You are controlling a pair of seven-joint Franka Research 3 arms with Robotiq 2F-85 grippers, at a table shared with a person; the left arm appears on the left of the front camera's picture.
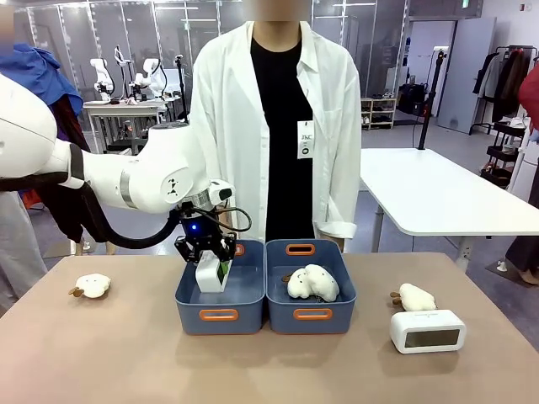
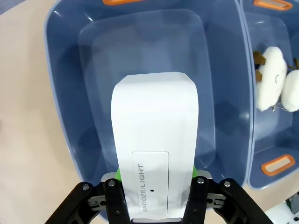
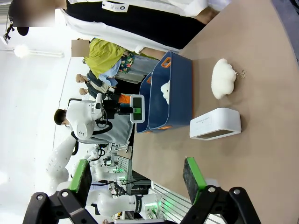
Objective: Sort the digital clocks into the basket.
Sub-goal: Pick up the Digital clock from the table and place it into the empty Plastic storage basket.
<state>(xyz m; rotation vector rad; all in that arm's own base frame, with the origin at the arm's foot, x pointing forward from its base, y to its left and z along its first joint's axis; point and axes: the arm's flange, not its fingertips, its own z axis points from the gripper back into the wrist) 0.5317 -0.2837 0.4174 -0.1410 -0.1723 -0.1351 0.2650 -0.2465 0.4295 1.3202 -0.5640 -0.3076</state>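
My left gripper [image 1: 207, 254] is shut on a white digital clock [image 1: 212, 274] and holds it upright inside the mouth of the left blue basket [image 1: 219, 314]. In the left wrist view the clock [image 2: 156, 140] shows its SNOOZE/LIGHT bar between the green pads, above the basket's floor [image 2: 93, 84]. The second digital clock [image 1: 427, 330] lies on the table at the right, face toward me. In the right wrist view my right gripper [image 3: 138, 179] is open and high above the table, well apart from that clock [image 3: 216, 123].
The right blue bin [image 1: 312, 316] holds two white plush toys [image 1: 313, 283]. Another plush [image 1: 417, 296] lies just behind the second clock, and a fourth plush [image 1: 91, 286] sits at the table's left. A person in a white coat [image 1: 278, 126] stands at the far edge.
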